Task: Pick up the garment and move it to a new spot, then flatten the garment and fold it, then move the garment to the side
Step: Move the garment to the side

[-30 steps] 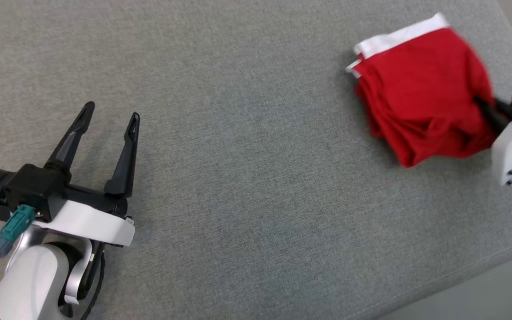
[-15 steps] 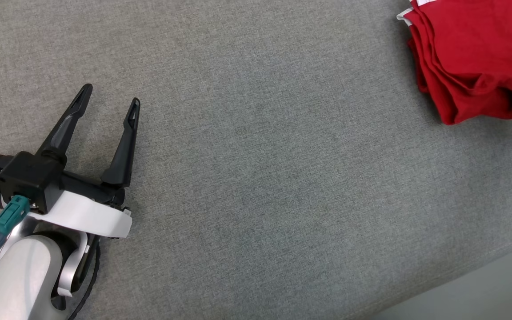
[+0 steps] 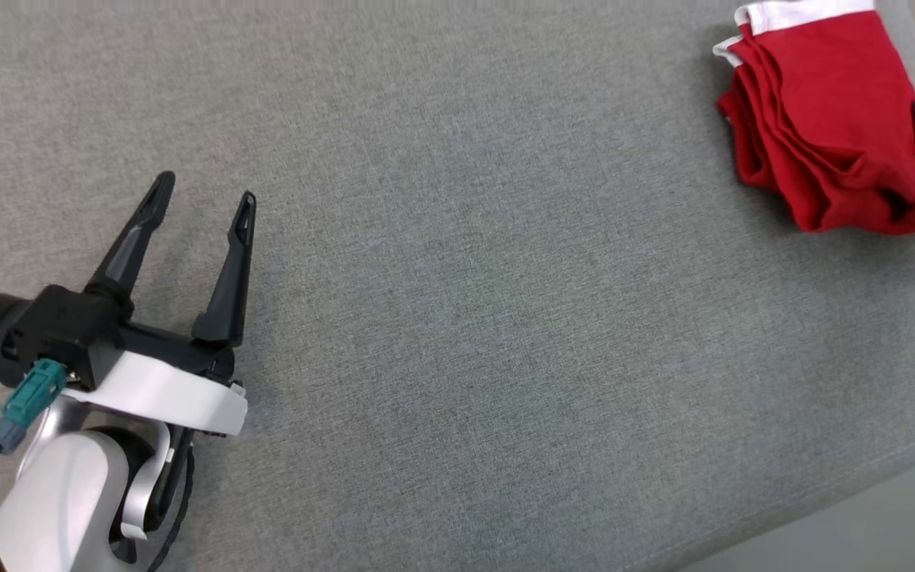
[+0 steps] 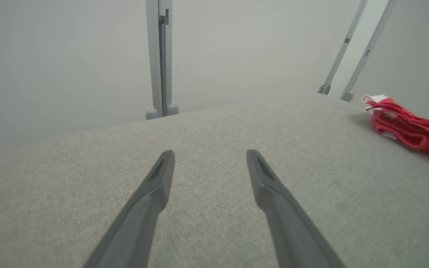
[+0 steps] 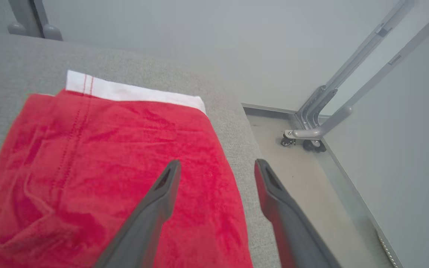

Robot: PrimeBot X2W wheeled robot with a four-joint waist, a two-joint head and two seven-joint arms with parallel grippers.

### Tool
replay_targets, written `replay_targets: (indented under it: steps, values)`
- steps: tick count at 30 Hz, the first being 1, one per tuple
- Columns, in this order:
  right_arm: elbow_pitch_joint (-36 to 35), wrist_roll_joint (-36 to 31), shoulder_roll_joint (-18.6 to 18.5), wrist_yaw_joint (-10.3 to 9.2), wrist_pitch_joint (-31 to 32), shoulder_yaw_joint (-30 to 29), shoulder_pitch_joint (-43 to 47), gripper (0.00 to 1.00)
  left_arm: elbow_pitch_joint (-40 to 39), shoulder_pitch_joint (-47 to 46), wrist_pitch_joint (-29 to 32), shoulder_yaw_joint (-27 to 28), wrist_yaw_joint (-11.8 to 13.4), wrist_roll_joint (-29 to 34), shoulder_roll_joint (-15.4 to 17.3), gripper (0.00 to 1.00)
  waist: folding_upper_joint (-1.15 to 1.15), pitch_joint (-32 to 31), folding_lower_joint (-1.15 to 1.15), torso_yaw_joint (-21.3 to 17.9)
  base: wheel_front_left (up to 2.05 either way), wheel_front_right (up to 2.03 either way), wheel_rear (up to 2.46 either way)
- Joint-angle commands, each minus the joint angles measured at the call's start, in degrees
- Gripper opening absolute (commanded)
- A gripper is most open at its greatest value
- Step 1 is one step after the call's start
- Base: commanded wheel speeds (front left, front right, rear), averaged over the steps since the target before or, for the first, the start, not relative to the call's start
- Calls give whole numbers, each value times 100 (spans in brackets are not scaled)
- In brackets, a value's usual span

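A wide desk (image 3: pixel 457 318) covered in grey woven cloth with a fine, even grain. At its far right corner, close to the right edge, lies the garment (image 3: pixel 819 119): soft red knit fabric, folded into a rough rectangle. A smooth white band (image 5: pixel 132 92) runs along its far end, crossed by two lines of red stitching. Its left side shows several stacked layers, and its near end is bunched into loose creases.

The right hand (image 5: pixel 217 163) is open and holds nothing. Its two long, dark, tapering fingers stand well apart, one above the red cloth, the other past the garment's right edge. Whether a finger touches the cloth cannot be told.

The left hand (image 3: pixel 205 189) is over the near left of the desk, well apart from the garment. It is also open and empty, its matt black fingers spread in a V above a glossy white wrist shell with a teal connector (image 3: pixel 28 397).
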Motion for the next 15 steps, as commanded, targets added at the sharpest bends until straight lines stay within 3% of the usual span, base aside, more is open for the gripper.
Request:
replay_targets:
  steps: [1,7,15]
  values:
    - [-248,-37,92,-1,-179,-275,250,100,80,85,-88,31,45,-53,-29,100,0,-274,0,71,0,0,0]
    - [-1038,-234,393,-1,-300,-988,874,100,218,182,-212,31,69,-128,-128,100,0,-605,0,242,0,0,0]
    - [-2780,-709,1319,-1,-258,-1937,2170,100,451,391,-411,58,162,-279,-301,100,0,-1117,0,655,0,0,0]
